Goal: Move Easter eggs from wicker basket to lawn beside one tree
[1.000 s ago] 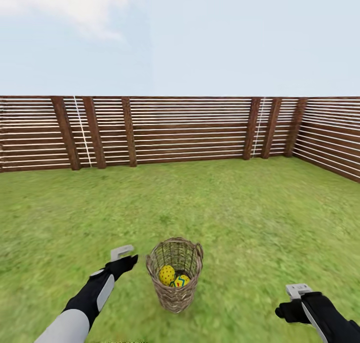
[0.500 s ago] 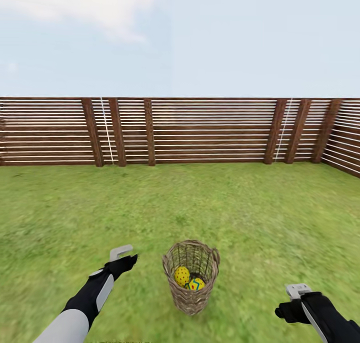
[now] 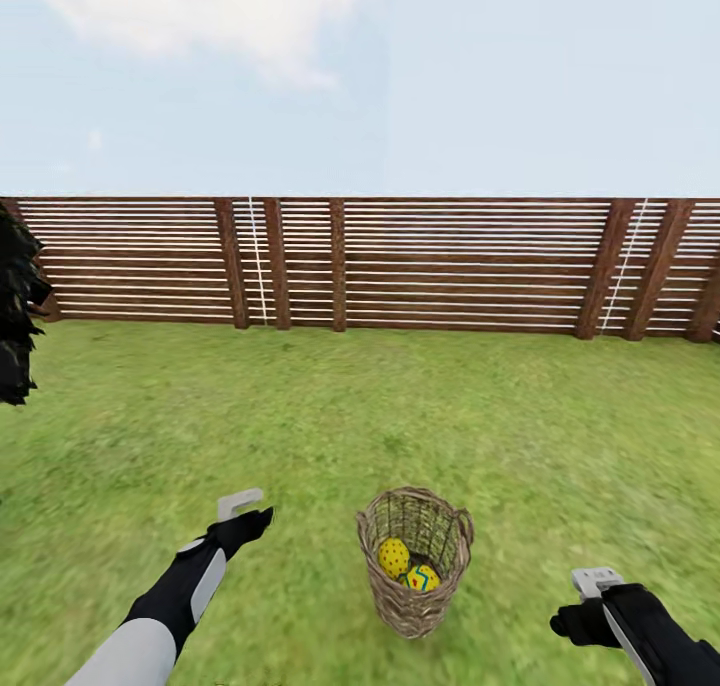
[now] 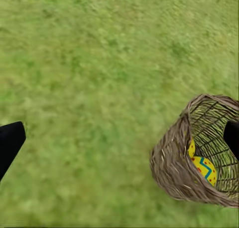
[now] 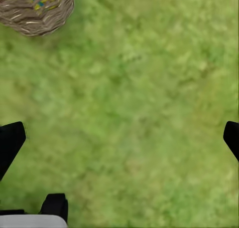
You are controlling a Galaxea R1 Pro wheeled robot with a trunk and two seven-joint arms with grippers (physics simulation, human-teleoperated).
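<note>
Right now I see the basket (image 3: 416, 564) standing upright on the lawn (image 3: 400, 416), low in my head view and between my two arms. Inside it I can make out two eggs (image 3: 407, 566) lying touching each other: one yellow with red dots, one with a blue and red zigzag band. A third I cannot pick out through the weave. From the left wrist camera the basket (image 4: 196, 153) sits just beside one fingertip, with the zigzag egg (image 4: 204, 168) showing through its open side. From the right wrist camera the basket (image 5: 36, 9) lies well off over bare grass. My left jaws (image 3: 243, 511) hang above the grass near the basket, spread wide with nothing between them. My right jaws (image 3: 598, 586) hover on the other side, also spread and empty. Dark blocky tree (image 3: 15, 306) foliage pokes in at the far left, and a slatted wooden fence (image 3: 450, 266) closes the lawn behind.
</note>
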